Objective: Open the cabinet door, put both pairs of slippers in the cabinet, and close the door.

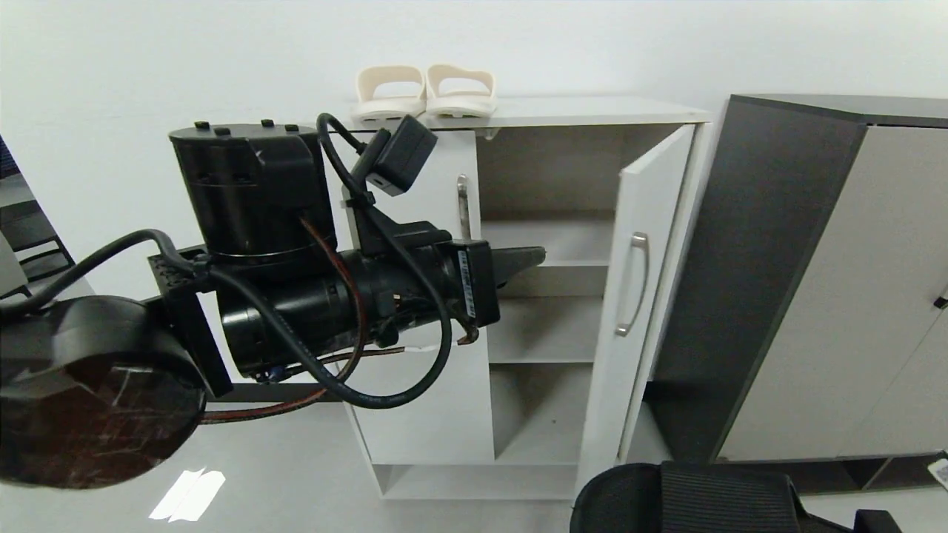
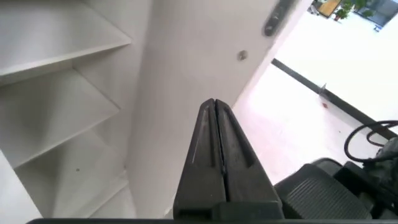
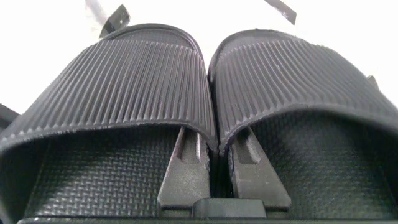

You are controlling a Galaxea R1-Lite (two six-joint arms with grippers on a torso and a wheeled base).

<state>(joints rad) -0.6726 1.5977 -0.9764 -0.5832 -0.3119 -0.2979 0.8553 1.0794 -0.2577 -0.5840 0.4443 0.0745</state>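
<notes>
— Where are the slippers now?
— The cream slippers [image 1: 424, 92] sit side by side on top of the cabinet [image 1: 592, 111], toward its left end and near the front edge. The black slippers [image 3: 143, 81] are in our right gripper [image 3: 217, 134], low in front of the open door [image 1: 637, 296] as far as we can tell.
— How will they handle?
— We judge them light and soft, foam or rubber, so they'll bend. The ribbed straps and dimpled footbeds should grip rather than slip, and nothing about them is fragile. The best hold is the one we have, the two inner side walls pinched together so both move as one.
— And the fingers?
— On the right, one of the fingers [image 3: 183, 174] lies inside each slipper, set narrow and clamped on the adjoining walls. Our left gripper [image 2: 216, 106] has its jaws pressed together with nothing between them. It points across the cabinet's opening, at the inside of the open door.
— Any risk?
— We think a loose pinch could let one slipper droop on the way to a shelf.
</notes>
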